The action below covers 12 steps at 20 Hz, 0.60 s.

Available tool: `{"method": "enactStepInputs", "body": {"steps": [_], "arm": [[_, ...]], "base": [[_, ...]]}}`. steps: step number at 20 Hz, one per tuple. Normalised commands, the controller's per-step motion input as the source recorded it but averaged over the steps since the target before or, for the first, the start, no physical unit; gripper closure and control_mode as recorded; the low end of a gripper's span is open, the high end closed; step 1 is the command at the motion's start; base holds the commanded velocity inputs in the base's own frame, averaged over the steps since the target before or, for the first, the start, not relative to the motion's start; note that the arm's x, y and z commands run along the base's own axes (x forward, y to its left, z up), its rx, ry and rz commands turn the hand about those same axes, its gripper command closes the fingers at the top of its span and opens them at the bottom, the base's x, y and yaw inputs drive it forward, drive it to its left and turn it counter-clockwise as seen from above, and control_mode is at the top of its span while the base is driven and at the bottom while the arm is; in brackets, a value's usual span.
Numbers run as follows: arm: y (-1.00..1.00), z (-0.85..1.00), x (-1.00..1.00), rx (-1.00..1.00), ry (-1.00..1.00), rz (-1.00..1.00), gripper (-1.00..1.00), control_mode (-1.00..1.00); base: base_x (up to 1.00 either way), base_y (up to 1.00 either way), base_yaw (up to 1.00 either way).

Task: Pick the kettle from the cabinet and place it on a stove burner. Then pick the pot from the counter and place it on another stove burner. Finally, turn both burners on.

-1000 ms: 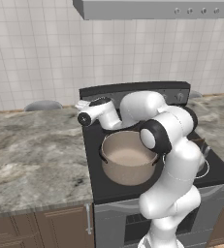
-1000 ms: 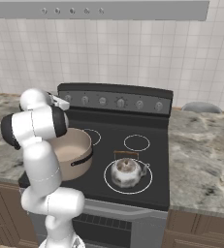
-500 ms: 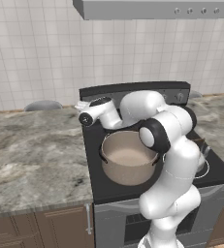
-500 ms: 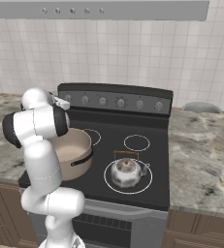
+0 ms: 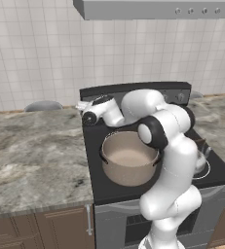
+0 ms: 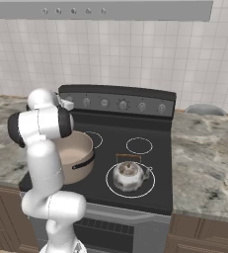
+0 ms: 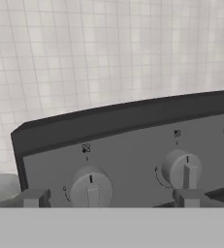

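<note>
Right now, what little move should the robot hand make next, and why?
Probably ease the open gripper forward onto the leftmost grey round knob of the black glass-top stove, which sits between its fingertips. The large beige pot and small shiny silver kettle already sit on burners, so turning knobs remains.

**tight quarters at the back panel, open glass at the rear burners**

the gripper (image 7: 108,197) sits with jaws spread wide right in front of the stove (image 6: 150,133) back panel, the leftmost knob (image 7: 90,186) between its fingertips (image 7: 33,197) and a second knob (image 7: 184,169) just beside. below it the pot (image 5: 128,158) fills the front left burner, so a low pass there is blocked. the kettle (image 6: 129,174) with its raised handle stands on the front right burner. both rear burner rings lie bare. the range hood (image 5: 158,8) overhangs well above. the counter (image 5: 31,151) to the left is flat and open.
</note>
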Motion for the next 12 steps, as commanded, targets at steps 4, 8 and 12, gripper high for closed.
{"method": "enactStepInputs", "body": {"steps": [4, 8, 12], "arm": [[0.00, -0.02, 0.24, 0.00, 0.00, 0.05, -1.00, -1.00], [0.00, -0.13, 0.09, 0.00, 0.00, 0.06, -1.00, -1.00], [0.00, -0.20, 0.02, 0.00, -0.01, 0.05, -1.00, -1.00]], "base": [[0.00, 0.00, 0.00], [0.00, 0.00, 0.00], [0.00, 0.00, 0.00]]}}
